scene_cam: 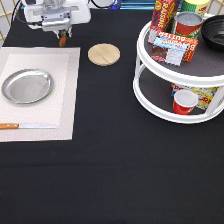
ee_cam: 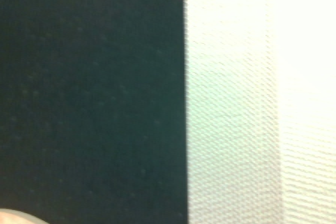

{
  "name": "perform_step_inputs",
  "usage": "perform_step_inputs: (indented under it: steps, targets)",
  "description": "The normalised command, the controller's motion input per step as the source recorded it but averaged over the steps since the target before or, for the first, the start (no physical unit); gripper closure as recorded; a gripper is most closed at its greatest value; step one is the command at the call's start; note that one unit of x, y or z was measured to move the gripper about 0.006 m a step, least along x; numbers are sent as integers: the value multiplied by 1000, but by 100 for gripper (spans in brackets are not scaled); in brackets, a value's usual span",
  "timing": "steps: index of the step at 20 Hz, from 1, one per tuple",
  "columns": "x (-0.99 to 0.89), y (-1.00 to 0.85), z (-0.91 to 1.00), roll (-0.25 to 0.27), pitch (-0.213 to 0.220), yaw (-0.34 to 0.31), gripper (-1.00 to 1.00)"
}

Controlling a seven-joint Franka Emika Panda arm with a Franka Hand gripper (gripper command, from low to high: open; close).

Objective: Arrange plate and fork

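The gripper (scene_cam: pixel 63 36) hangs at the table's top-left corner, pinching a brown wooden fork (scene_cam: pixel 63 39) handle upright just above the placemat's (scene_cam: pixel 70 90) top edge. The round, shiny metal plate (scene_cam: pixel 27 85) lies flat on the woven cream placemat near the left edge. A wooden-handled knife (scene_cam: pixel 27 126) lies below it. The wrist view shows black cloth beside the mat's weave (ee_cam: pixel 255 125).

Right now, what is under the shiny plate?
The plate lies on a pale woven placemat, on the black table. A knife lies on the mat too. The mat patch beneath the plate is covered. The end effector holds a brown handle.
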Motion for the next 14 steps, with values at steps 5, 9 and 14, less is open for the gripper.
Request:
perform_step_inputs:
  steps: [5, 9, 14]
  targets:
    - [-3, 0, -129, 42, 22, -371, 100]
    - [-2, 0, -109, 18, 10, -375, 100]
    - [-10, -11, -41, 0, 20, -375, 100]
